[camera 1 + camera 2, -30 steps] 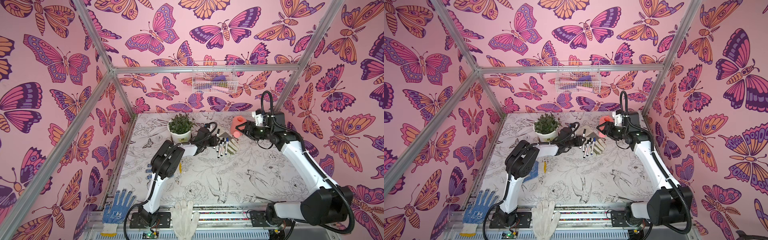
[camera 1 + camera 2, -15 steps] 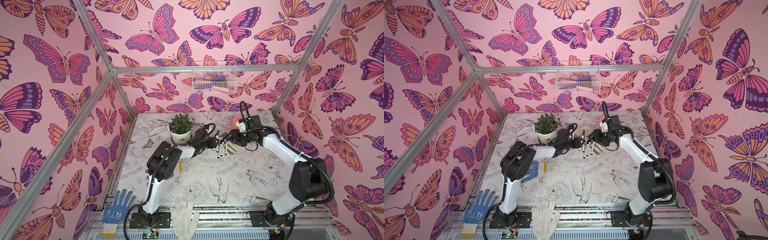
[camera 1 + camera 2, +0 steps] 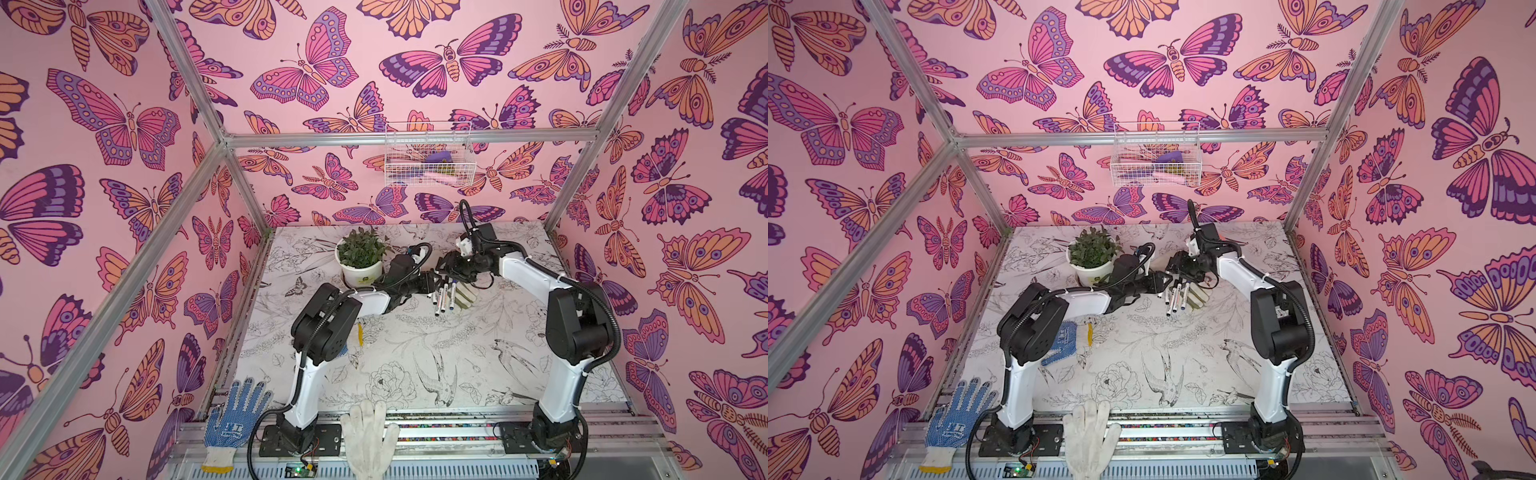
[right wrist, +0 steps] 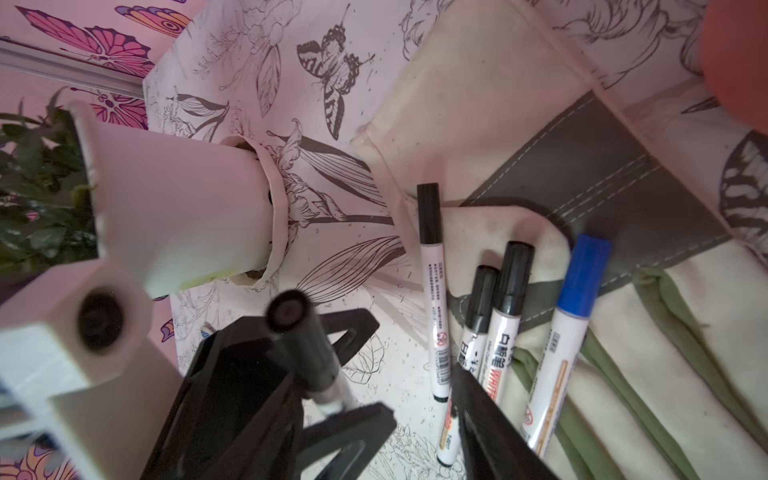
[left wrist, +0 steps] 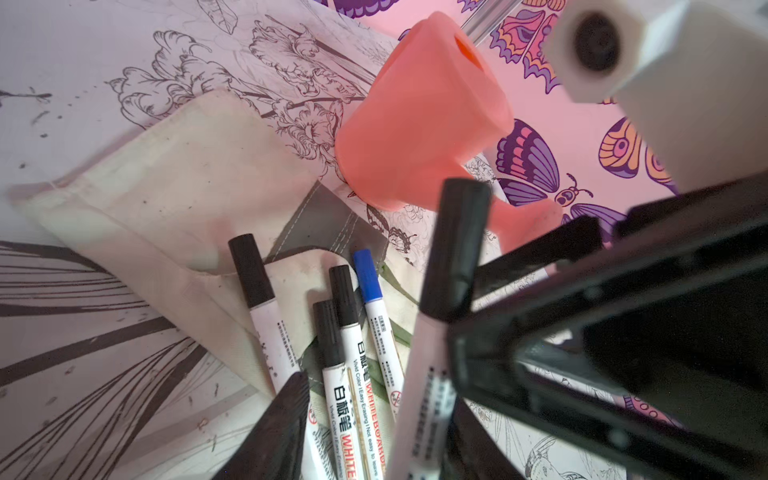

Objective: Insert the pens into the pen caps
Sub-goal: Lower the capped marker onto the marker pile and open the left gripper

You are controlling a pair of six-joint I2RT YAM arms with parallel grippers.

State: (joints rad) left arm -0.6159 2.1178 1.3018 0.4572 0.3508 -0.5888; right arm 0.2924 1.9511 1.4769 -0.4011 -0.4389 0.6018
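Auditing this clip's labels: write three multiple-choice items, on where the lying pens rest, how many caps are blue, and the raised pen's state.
1. The four lying pens rest: A) in the wire basket B) partly on the cream cloth C) in the plant pot.
2. Those wearing a blue cap: A) none B) one C) three.
3. The raised pen is: A) bare-tipped B) blue-capped C) black-capped.
Key: B, their capped ends overlap the cloth; B, one blue among three black; C, a black cap covers its tip.
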